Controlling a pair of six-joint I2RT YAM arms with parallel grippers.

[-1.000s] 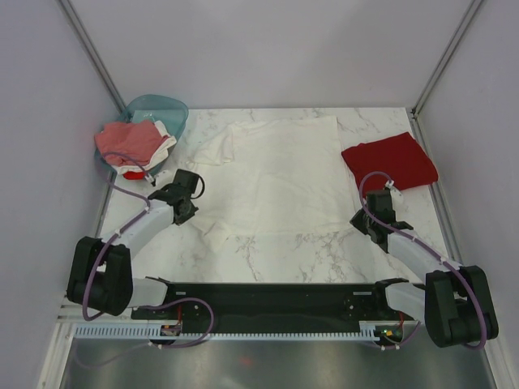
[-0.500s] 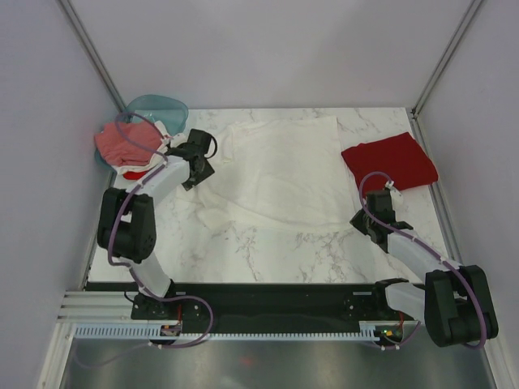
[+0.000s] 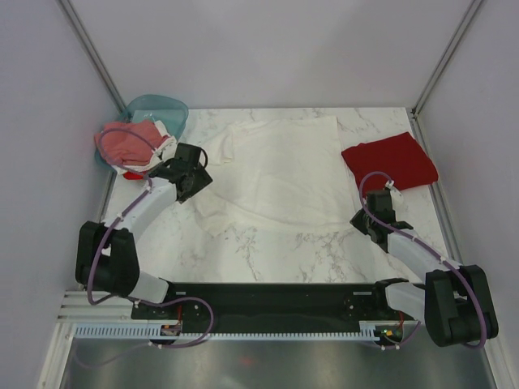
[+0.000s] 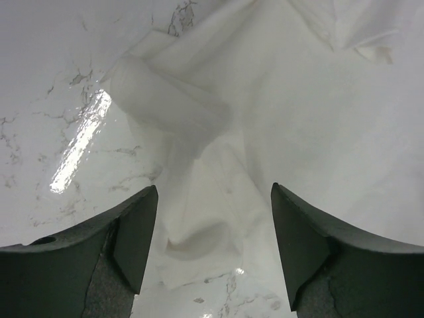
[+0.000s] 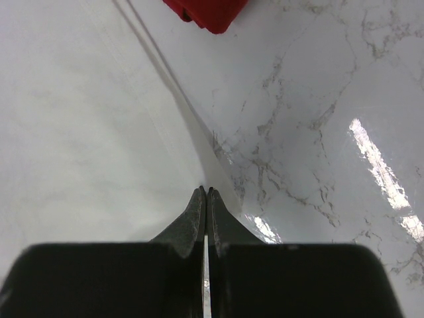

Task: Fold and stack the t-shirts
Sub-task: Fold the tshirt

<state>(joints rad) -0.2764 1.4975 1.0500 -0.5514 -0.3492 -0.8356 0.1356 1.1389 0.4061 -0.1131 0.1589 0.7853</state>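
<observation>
The white tee [image 3: 284, 170] lies spread over the middle of the marble surface [image 3: 324, 251], mostly flat, but its left side is bunched and turned in on itself. That's probably the first fold going in. The red tee [image 3: 389, 162] sits folded at the far right, likely as the start of the stack, and the pink tee [image 3: 126, 142] is heaped with the rest in the basket [image 3: 162, 105] at far left, waiting its turn.

The left end effector [image 4: 212, 192] hangs over that rumpled left edge with its jaws wide apart and nothing between them but cloth lying below. The right end effector [image 5: 207, 192] is pinched fully closed on the tee's near right corner.
</observation>
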